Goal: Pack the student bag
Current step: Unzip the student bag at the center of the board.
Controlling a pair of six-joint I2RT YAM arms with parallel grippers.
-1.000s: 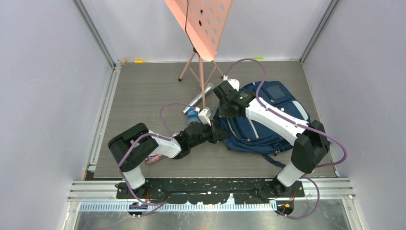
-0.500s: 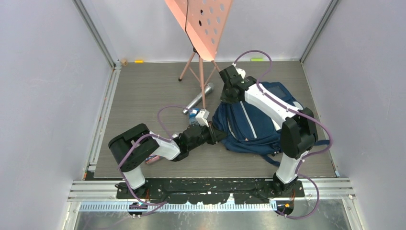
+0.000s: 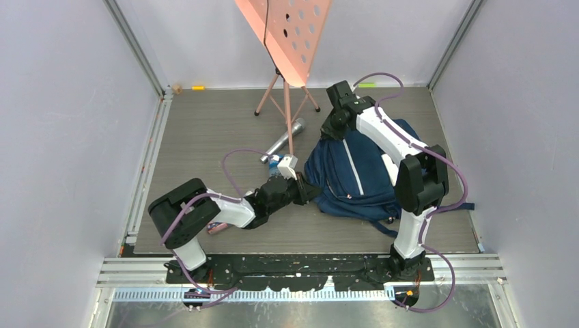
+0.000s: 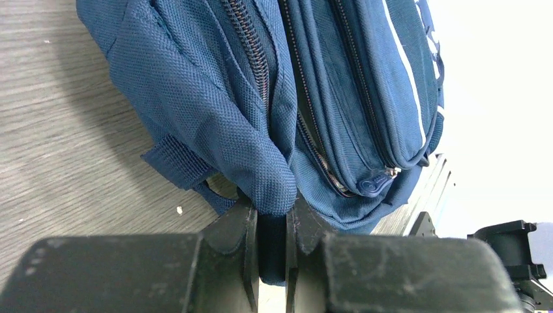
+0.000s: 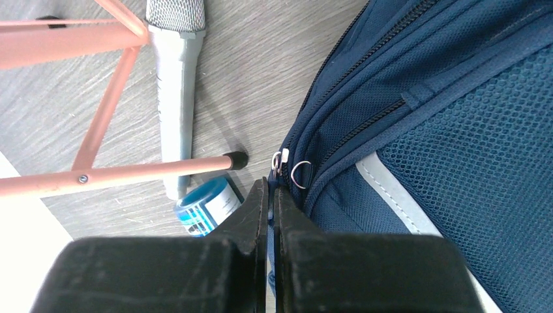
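The student bag (image 3: 355, 174) — navy, slumped, a grey stripe down its face — lies on the tabletop's (image 3: 205, 130) right half. My left hand (image 4: 272, 215) clamps a fold of its fabric; my right hand (image 5: 270, 189), pressed together, sits at its far end.

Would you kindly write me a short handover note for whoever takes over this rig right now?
Left claw: shut on a fold of the student bag, at its near left edge.
Right claw: shut, apparently pinching a zipper pull at the bag's far end.
The bag lies on the table. The microphone and blue bottle lie outside it, by the music stand.
Done: bag gripped at both ends; nothing visibly packed.
Left: open the bag, load the loose items, zip it shut.
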